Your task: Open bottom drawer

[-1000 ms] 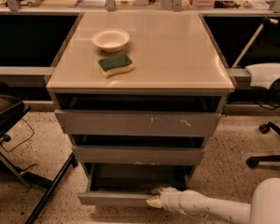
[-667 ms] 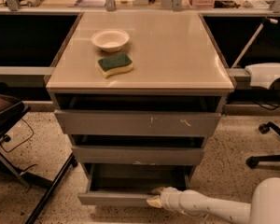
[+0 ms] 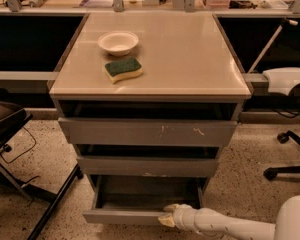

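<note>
The bottom drawer point(image 3: 122, 217) is the lowest grey handleless front of the cabinet. It stands pulled out, and its shallow grey tray point(image 3: 150, 189) shows behind the front. My gripper point(image 3: 168, 215) is at the drawer's front edge, right of its middle, with the white arm point(image 3: 225, 225) reaching in from the lower right. The pale fingertips touch the top edge of the front.
Above are the mid drawer point(image 3: 147, 166) and the top drawer point(image 3: 147, 132) with white scratches, both slightly out. A white bowl point(image 3: 118, 42) and a green-yellow sponge point(image 3: 123, 69) lie on the cabinet top. A chair frame point(image 3: 20, 184) stands left, an office chair base point(image 3: 287, 159) right.
</note>
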You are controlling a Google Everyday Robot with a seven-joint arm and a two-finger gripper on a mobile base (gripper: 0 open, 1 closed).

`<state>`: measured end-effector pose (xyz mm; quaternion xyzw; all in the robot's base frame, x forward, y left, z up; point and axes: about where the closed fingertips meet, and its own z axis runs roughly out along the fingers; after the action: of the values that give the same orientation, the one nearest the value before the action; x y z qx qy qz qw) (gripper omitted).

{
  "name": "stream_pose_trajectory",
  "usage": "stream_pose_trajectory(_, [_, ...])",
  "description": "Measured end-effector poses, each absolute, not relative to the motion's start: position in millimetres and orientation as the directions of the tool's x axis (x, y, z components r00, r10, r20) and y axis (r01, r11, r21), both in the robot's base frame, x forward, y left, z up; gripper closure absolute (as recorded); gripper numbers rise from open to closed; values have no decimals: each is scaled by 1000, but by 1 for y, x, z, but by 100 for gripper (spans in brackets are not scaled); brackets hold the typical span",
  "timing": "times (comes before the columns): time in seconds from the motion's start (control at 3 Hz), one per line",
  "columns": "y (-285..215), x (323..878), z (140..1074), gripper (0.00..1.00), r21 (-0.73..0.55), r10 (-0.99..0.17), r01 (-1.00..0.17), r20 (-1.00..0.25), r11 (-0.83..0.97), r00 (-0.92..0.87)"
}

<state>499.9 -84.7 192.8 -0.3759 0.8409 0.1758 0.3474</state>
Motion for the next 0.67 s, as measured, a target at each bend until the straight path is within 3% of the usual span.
stream_pose_trajectory(0.67, [-88, 483, 195, 100, 44, -500, -749, -718, 661, -484])
